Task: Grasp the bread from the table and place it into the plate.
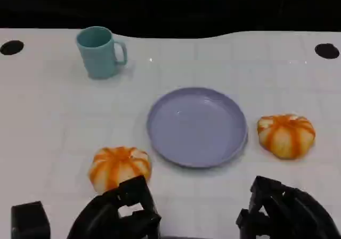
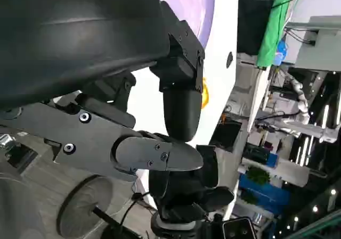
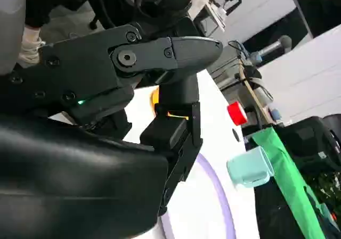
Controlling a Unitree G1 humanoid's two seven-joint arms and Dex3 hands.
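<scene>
Two round orange-and-cream bread rolls lie on the white table. One bread (image 1: 119, 166) sits left of the lilac plate (image 1: 197, 127), the other bread (image 1: 286, 135) to the plate's right. The plate holds nothing. My left hand (image 1: 120, 212) hovers at the near edge just behind the left bread, fingers nearly closed and holding nothing. My right hand (image 1: 282, 213) is low at the near right, short of the right bread, also holding nothing. In the left wrist view, the fingers (image 2: 181, 108) reach toward a sliver of bread (image 2: 204, 92). An orange edge of bread (image 3: 155, 98) peeks past the fingers (image 3: 176, 90) in the right wrist view.
A teal mug (image 1: 100, 51) stands at the far left, well behind the plate, and shows as the mug (image 3: 250, 167) in the right wrist view. Black round holes (image 1: 326, 50) mark the table's far corners. A black part of my left hand shows at the near left edge.
</scene>
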